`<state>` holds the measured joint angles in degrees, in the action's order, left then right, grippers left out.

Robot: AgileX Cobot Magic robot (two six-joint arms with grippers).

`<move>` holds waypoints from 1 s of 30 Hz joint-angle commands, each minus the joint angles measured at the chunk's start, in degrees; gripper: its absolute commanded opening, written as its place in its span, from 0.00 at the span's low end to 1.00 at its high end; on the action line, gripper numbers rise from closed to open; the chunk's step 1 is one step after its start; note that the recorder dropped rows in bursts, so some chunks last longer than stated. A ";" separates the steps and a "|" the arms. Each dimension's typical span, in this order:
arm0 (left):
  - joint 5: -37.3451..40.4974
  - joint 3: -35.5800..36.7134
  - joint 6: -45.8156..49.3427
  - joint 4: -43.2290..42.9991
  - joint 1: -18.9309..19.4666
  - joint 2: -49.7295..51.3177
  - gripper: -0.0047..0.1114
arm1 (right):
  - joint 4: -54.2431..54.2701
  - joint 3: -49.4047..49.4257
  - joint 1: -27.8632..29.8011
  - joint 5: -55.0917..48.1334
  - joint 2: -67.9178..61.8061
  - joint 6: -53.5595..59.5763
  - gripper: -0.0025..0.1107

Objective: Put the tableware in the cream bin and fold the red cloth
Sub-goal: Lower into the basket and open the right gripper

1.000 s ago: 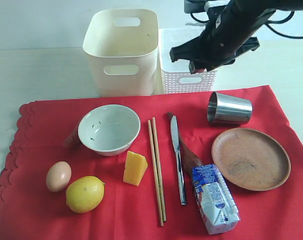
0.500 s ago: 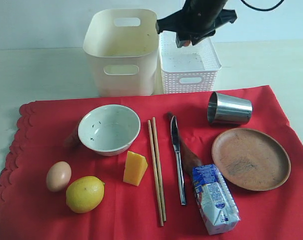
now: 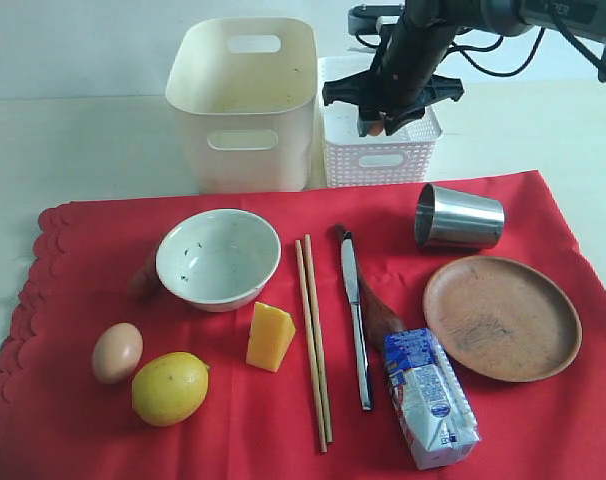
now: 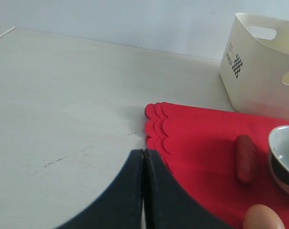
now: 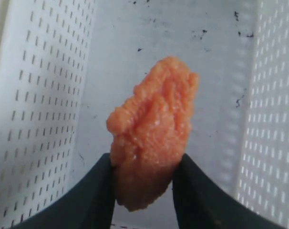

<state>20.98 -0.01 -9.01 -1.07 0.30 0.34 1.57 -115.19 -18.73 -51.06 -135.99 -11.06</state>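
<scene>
The cream bin (image 4: pixel 261 71) bore a small black checkered mark beside tiny sideways lettering, too small to read. The blue print on the milk carton (image 3: pixel 430 398) was equally illegible.

The cup (image 3: pixel 459 217) is shiny metal, the plate (image 3: pixel 501 317) matt wood. The cloth (image 3: pixel 83 290) is matt fabric, the bin (image 3: pixel 198 150) smooth plastic, the orange lump (image 5: pixel 154 133) grainy.

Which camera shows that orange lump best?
The right wrist view: the orange lump fills it, pinched in the right gripper over the white basket. The exterior view shows only a speck; the left wrist view, nothing.
</scene>
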 commanded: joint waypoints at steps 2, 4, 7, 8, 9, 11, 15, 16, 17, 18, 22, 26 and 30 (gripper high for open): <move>-0.34 0.01 0.02 -0.04 -0.34 -0.34 0.04 | -0.52 -0.73 0.18 0.15 -0.08 0.98 0.23; -0.34 0.01 0.02 -0.04 -0.34 -0.34 0.04 | -0.63 -0.73 0.18 0.15 -0.08 1.07 0.29; -0.34 0.01 0.02 -0.04 -0.34 -0.34 0.04 | -0.63 -0.73 0.18 0.15 -0.08 2.09 0.39; -0.34 0.01 0.02 -0.04 -0.34 -0.34 0.04 | -0.63 -0.73 0.18 0.15 -0.08 2.21 0.42; -0.34 0.01 0.02 -0.04 -0.34 -0.34 0.04 | -0.63 -0.73 0.18 -0.07 -0.08 2.46 0.44; -0.34 0.01 0.02 -0.04 -0.34 -0.34 0.04 | -0.63 -0.73 0.18 -0.48 -0.08 2.97 0.48; -0.34 0.01 0.02 -0.04 -0.34 -0.34 0.04 | -0.63 -0.73 0.18 -2.71 0.37 3.12 0.52; -0.34 0.01 0.02 -0.04 -0.34 -0.34 0.04 | -0.63 -0.73 0.18 -3.96 0.70 3.12 0.52; -0.34 0.01 0.02 -0.04 -0.34 -0.34 0.04 | -1.06 -0.73 0.18 -4.83 1.30 3.12 0.52; -0.34 0.01 0.02 -0.04 -0.34 -0.34 0.04 | -1.57 -0.73 0.18 -5.76 1.82 3.12 0.52; -0.34 0.01 0.02 -0.04 -0.34 -0.34 0.04 | -3.44 -0.73 0.18 -9.71 5.38 3.12 0.52; -0.34 0.01 0.02 -0.04 -0.34 -0.34 0.04 | -3.55 -0.73 0.18 -10.98 9.25 3.92 0.52; -0.34 0.01 0.02 -0.04 -0.34 -0.34 0.04 | -3.19 -0.73 0.18 -11.12 12.57 3.92 0.52</move>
<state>20.98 -0.01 -9.01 -1.07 0.30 0.34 -1.23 -115.47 -18.73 -61.70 -125.82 -7.64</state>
